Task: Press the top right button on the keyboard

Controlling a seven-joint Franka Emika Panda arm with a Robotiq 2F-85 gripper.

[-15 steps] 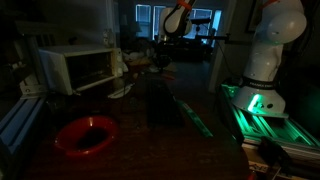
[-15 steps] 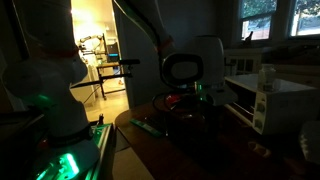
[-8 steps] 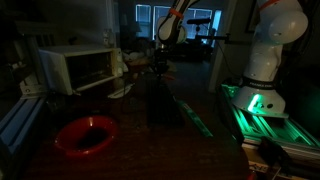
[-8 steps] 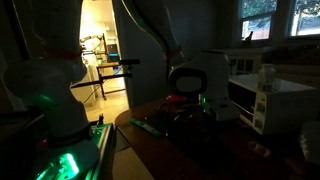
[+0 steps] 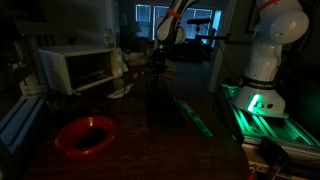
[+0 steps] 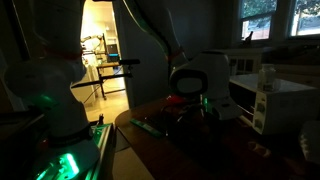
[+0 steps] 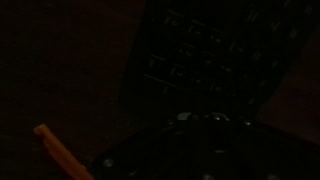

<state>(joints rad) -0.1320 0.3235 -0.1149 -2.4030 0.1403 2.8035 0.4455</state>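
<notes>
On the dark table (image 5: 135, 152), a round red bowl (image 5: 85, 133) sits left of the long, flat, black keyboard (image 5: 163, 102), towards its near end. A white boxy oven (image 5: 75, 68) stands left of its far end. The claw (image 5: 159, 66) hangs over that far end; whether it is clenched or released cannot be told. A thin green-lit strip (image 5: 195, 115) lies just right of the keyboard.
</notes>
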